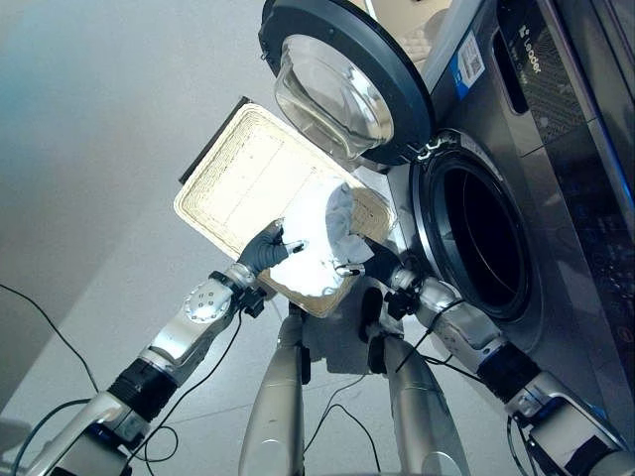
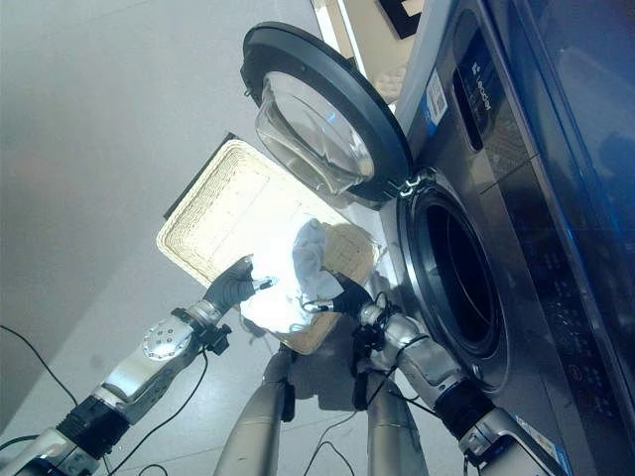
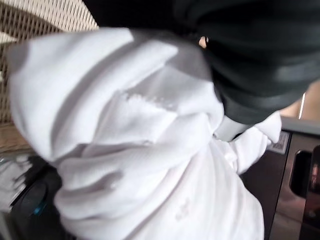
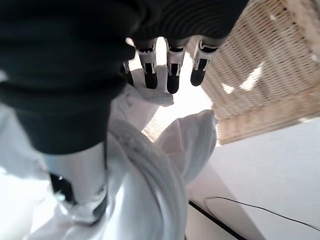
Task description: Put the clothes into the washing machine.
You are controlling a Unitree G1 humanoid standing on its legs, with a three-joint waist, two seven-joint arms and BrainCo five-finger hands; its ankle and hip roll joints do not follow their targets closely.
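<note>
Where the left hand's fingers (image 4: 167, 70) clutch: white garment (image 1: 327, 238).

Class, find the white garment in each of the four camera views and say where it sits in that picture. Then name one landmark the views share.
Left eye view: white garment above the wicker basket, between the left hand and right hand.
Right eye view: centre, at the basket's near end.
Left wrist view: across most of the picture.
Right wrist view: lower left, below the fingers.
Shared landmark: the wicker basket.
</note>
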